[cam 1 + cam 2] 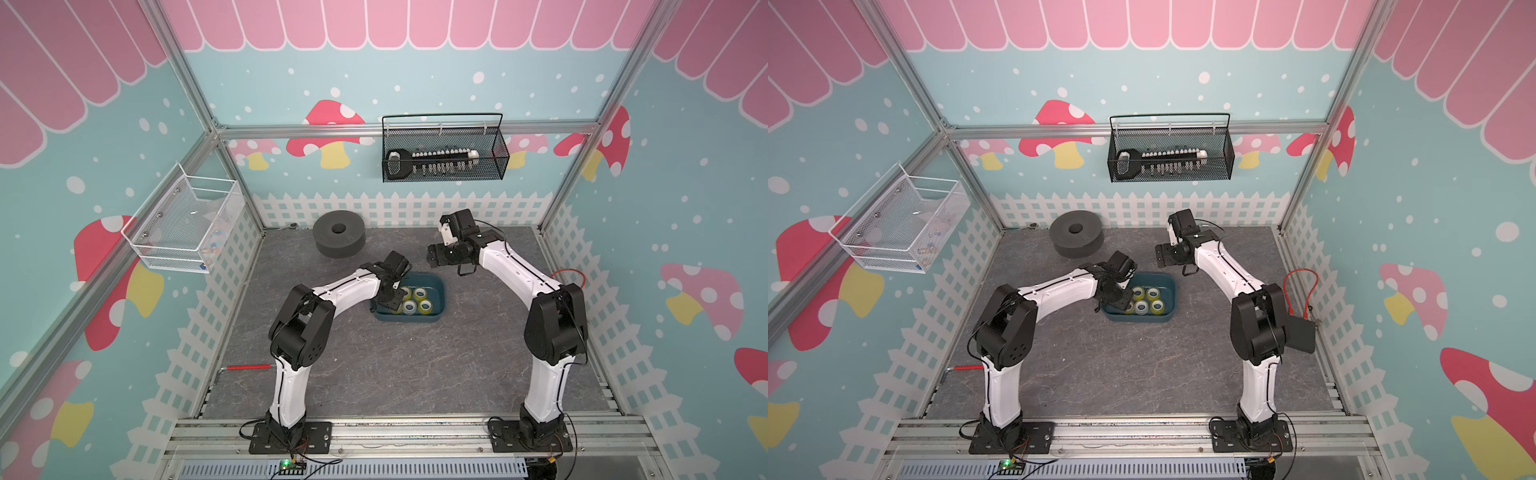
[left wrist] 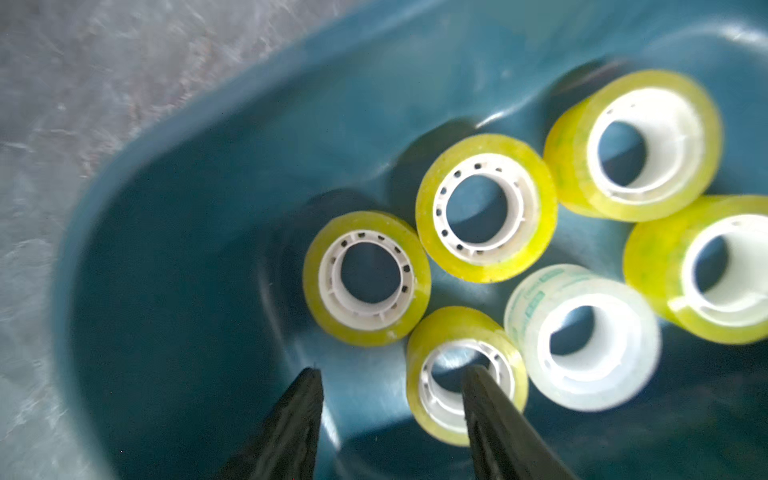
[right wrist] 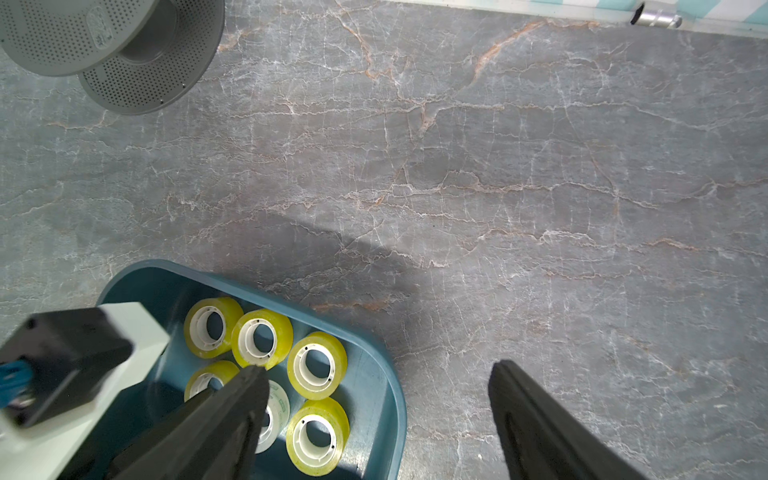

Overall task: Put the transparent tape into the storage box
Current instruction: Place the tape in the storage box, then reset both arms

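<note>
Your left tool (image 2: 390, 374): open, one finger in a roll's core | right tool (image 3: 378, 370): open, empty | six rolls in box (image 1: 436, 286), desk's centre | none seen outside.

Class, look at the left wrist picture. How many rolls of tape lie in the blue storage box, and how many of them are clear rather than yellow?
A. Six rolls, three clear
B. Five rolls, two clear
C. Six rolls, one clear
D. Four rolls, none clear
C: the storage box holds six rolls, five yellow-tinted ones such as this yellow roll, plus a single clear roll beside them.
</note>
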Motion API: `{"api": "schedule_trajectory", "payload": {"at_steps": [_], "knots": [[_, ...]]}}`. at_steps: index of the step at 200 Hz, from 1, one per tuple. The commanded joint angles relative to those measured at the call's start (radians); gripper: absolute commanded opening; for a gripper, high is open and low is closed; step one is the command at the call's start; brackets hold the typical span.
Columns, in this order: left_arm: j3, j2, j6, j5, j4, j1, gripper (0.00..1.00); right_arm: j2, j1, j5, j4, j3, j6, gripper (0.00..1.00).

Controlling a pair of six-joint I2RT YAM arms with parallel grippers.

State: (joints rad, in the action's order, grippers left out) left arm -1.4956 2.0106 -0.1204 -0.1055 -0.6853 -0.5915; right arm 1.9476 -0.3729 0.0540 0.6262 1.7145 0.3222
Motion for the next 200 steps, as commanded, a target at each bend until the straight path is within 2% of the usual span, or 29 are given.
{"api": "schedule_trajectory", "payload": {"at_steps": [1, 67, 108, 118, 125, 128, 176, 194, 200], "knots": [[-0.05, -0.057, -0.02, -0.016, -0.016, -0.001, 0.62, 0.02, 0.004, 0.012, -0.007, 0.033, -0.012, 0.89], [-0.069, -0.142, -0.076, 0.023, 0.04, 0.028, 0.63, 0.016, 0.004, 0.007, -0.013, 0.04, -0.011, 0.9], [0.001, -0.249, -0.126, 0.031, 0.176, 0.069, 0.72, 0.001, 0.006, -0.048, -0.026, 0.028, -0.027, 0.93], [0.025, -0.28, -0.132, 0.027, 0.212, 0.076, 0.78, -0.006, 0.01, -0.067, -0.034, 0.02, -0.033, 0.95], [0.043, -0.301, -0.136, 0.018, 0.237, 0.078, 0.97, -0.007, 0.012, -0.081, -0.034, 0.017, -0.037, 0.96], [0.052, -0.309, -0.139, 0.015, 0.247, 0.08, 0.99, -0.007, 0.012, -0.089, -0.034, 0.016, -0.038, 0.97], [0.189, -0.425, -0.188, -0.003, 0.376, 0.127, 0.99, -0.066, 0.023, -0.223, -0.049, -0.031, -0.061, 0.99], [0.247, -0.463, -0.201, -0.03, 0.423, 0.137, 0.99, -0.119, 0.03, -0.264, -0.075, -0.075, -0.05, 0.99], [0.267, -0.473, -0.202, -0.071, 0.438, 0.137, 0.99, -0.138, 0.034, -0.261, -0.095, -0.1, -0.054, 0.99]]}}
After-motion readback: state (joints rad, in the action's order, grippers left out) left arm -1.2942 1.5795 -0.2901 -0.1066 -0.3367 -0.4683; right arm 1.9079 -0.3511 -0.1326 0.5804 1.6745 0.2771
